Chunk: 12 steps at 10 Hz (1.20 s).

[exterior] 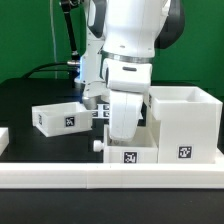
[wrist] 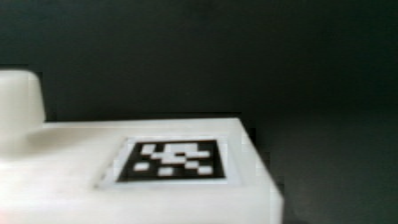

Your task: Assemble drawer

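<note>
The drawer set shows in the exterior view. The tall white housing [exterior: 186, 125] stands at the exterior view's right, open side up, with a tag on its front. One low tray [exterior: 59, 117] sits at the exterior view's left. The other tray [exterior: 131, 153] is at the front centre, its knob [exterior: 97, 147] pointing to the exterior view's left, right beside the housing. My gripper [exterior: 124, 132] reaches down into this tray, and its fingertips are hidden behind the hand and the tray wall. The wrist view shows a tagged white tray face [wrist: 175, 160] and a knob [wrist: 15, 100] up close, with no fingers in sight.
A long low white rail [exterior: 100, 177] runs along the front edge of the black table. The marker board [exterior: 98, 113] lies behind my arm. A small white piece [exterior: 3, 140] shows at the exterior view's left edge. Cables hang at the back.
</note>
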Motion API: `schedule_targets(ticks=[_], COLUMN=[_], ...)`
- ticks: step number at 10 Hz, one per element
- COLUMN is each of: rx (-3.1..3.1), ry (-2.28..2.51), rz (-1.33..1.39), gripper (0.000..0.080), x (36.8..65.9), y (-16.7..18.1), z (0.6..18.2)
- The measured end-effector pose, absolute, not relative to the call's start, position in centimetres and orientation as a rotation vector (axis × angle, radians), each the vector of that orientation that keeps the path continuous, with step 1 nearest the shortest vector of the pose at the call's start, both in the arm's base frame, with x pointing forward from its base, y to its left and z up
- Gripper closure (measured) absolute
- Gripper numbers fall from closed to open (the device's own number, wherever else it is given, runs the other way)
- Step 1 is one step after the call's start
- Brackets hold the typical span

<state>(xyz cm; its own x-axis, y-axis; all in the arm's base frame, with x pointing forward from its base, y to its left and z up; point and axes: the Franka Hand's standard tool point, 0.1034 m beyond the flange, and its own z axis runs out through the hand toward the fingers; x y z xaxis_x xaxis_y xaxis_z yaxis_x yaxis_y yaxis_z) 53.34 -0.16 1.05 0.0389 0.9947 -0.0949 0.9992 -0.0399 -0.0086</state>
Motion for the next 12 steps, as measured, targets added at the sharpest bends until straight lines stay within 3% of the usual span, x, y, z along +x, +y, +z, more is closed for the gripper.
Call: schedule_targets(ticks=[12], rx=[2.228], ry=[2.09], rz=[-0.069], gripper=[0.0757], x=[53.17], y=[0.29], z=[0.93])
